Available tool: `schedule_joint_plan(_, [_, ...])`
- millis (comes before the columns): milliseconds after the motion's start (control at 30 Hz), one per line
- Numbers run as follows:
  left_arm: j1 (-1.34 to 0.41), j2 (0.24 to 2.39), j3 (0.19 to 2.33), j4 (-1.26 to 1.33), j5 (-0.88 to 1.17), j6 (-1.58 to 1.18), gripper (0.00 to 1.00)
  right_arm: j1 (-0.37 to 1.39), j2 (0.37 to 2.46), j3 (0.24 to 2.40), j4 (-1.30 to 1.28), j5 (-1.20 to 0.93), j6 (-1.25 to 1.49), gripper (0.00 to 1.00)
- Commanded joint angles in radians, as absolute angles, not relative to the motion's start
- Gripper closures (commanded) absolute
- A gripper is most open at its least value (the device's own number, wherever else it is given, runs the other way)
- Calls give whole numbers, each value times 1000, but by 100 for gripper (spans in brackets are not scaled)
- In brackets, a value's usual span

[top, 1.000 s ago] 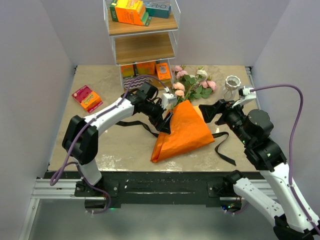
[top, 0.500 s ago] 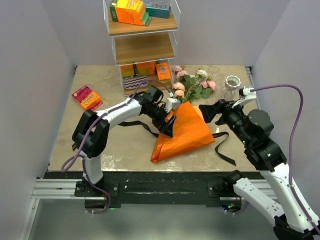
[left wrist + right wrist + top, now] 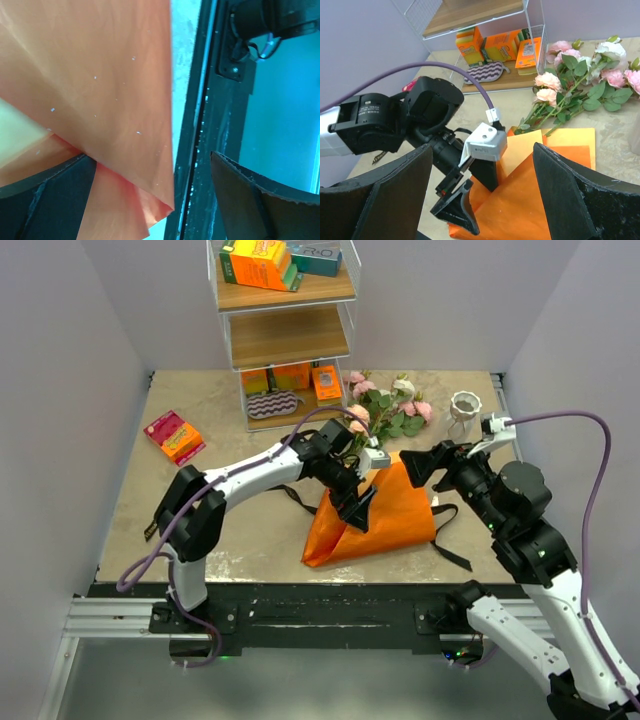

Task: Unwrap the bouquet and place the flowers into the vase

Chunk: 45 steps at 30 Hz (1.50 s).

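The flowers (image 3: 388,410), pink, cream and peach roses on green stems, lie on the table at the back (image 3: 575,75). Their stem ends meet the orange paper sheet (image 3: 395,515), which lies spread and folded in front of them (image 3: 545,200). A thin black ribbon (image 3: 450,540) trails from under the paper's right side. My left gripper (image 3: 358,508) stands open over the paper's left part. A fold of the paper (image 3: 100,100) hangs between its fingers (image 3: 45,200). My right gripper (image 3: 420,465) hovers open above the paper's top right corner. The vase (image 3: 463,406) stands upright at the back right.
A wire shelf (image 3: 285,335) holding coloured boxes stands at the back centre (image 3: 495,45). A red and orange packet (image 3: 174,437) lies at the left. The table's near edge and a black rail (image 3: 200,150) run just beyond the paper's lower corner.
My left arm has swung right and toward the near edge, across the paper. The orange sheet has largely stayed in place. The right gripper has barely moved.
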<state>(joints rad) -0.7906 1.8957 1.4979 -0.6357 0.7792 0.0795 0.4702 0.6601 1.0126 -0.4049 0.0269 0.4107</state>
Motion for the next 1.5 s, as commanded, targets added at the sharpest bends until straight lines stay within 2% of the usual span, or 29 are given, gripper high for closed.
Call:
schedule_joint_plan(0, [-819, 1876, 1532, -658, 882, 86, 1, 468, 652, 1094, -413, 25, 407, 15])
schedule_joint_plan(100, [-874, 1871, 1571, -721, 931, 159, 1, 469, 660, 1146, -432, 23, 397, 15])
schedule_joint_plan(300, [-920, 1868, 1709, -1017, 1147, 455, 1, 468, 676, 1203, -456, 52, 379, 15])
schedule_joint_plan(433, [-945, 1878, 1732, -1245, 1175, 685, 1, 468, 690, 1204, -468, 92, 382, 15])
schedule_joint_plan(500, [-951, 1891, 1727, -1282, 1154, 716, 1, 468, 695, 1200, -469, 127, 390, 15])
schedule_joint_plan(567, [-948, 1902, 1723, -1264, 1123, 687, 1, 468, 699, 1195, -471, 144, 391, 15])
schedule_joint_plan(600, [-937, 1901, 1720, -1164, 1056, 643, 1, 468, 704, 1195, -479, 162, 393, 16])
schedule_joint_plan(667, [-919, 1866, 1668, -1007, 941, 424, 1, 468, 718, 1196, -509, 189, 396, 16])
schedule_joint_plan(767, [-871, 1827, 1588, -758, 656, 254, 1, 468, 736, 1189, -561, 238, 400, 17])
schedule_joint_plan(900, [-833, 1850, 1603, -719, 529, 169, 1, 469, 756, 1172, -646, 291, 417, 17])
schedule_joint_plan(1167, [-591, 1744, 1585, -703, 529, 136, 1, 468, 801, 1051, -860, 379, 612, 11])
schedule_joint_plan(1300, [-516, 1689, 1548, -715, 522, 166, 1, 468, 795, 1031, -893, 332, 698, 5])
schedule_joint_plan(1467, [-463, 1618, 1522, -713, 515, 170, 1, 468, 813, 971, -875, 246, 753, 7])
